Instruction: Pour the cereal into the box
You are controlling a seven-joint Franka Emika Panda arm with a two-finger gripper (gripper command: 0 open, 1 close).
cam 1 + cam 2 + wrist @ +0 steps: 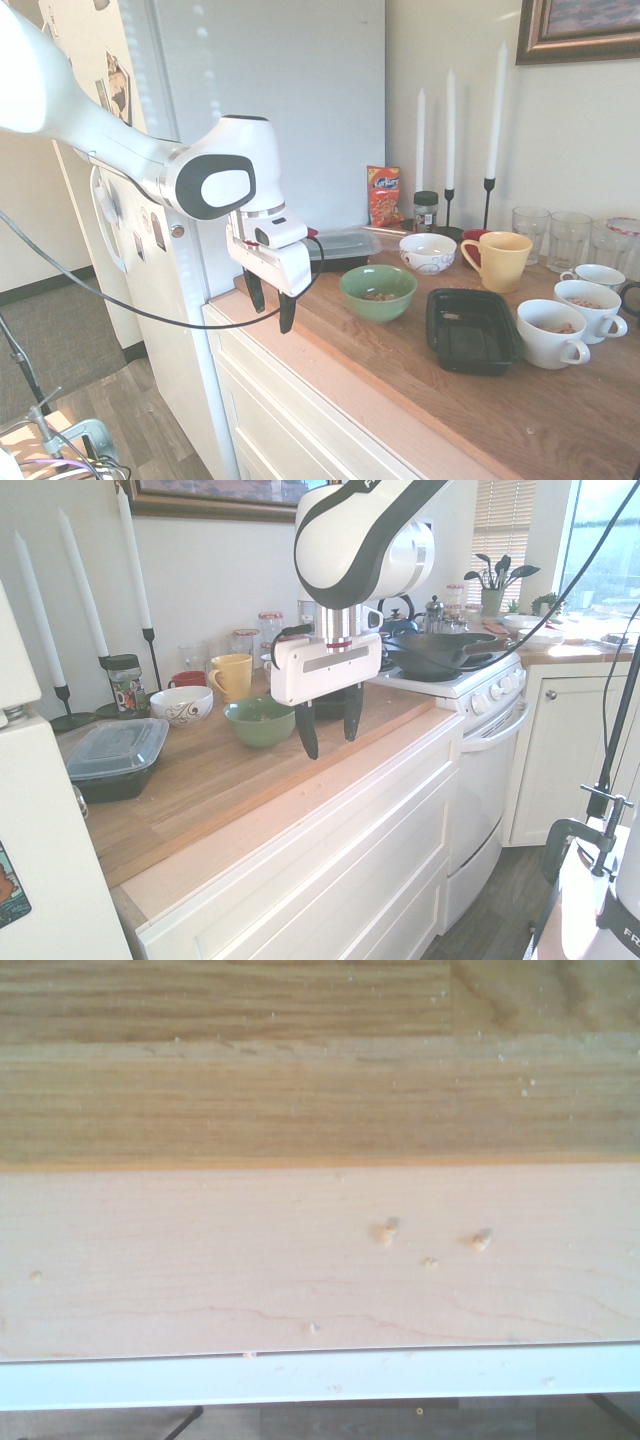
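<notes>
My gripper (pixel 271 303) (pixel 330 723) hangs open and empty over the front edge of the wooden counter (pixel 400 350). In the first exterior view a green bowl (pixel 378 290) (pixel 259 721) stands just right of it, apart from the fingers. A small heap of tan cereal (pixel 379 296) lies in the bowl's bottom. The box (pixel 472 328), a shallow black lidless tray, sits right of the bowl and looks empty. In the second exterior view the gripper hides most of the box. The wrist view shows only the counter's wood, its pale edge strip and a few crumbs (pixel 385 1232).
A black container with clear lid (pixel 345 247) (pixel 113 755) sits behind the gripper. Further back stand a patterned white bowl (pixel 428 252), a yellow mug (pixel 497 260), white cups (pixel 557 333), glasses, candles, a jar and an orange snack bag (pixel 384 195). A stove with a pan (pixel 450 655) adjoins the counter.
</notes>
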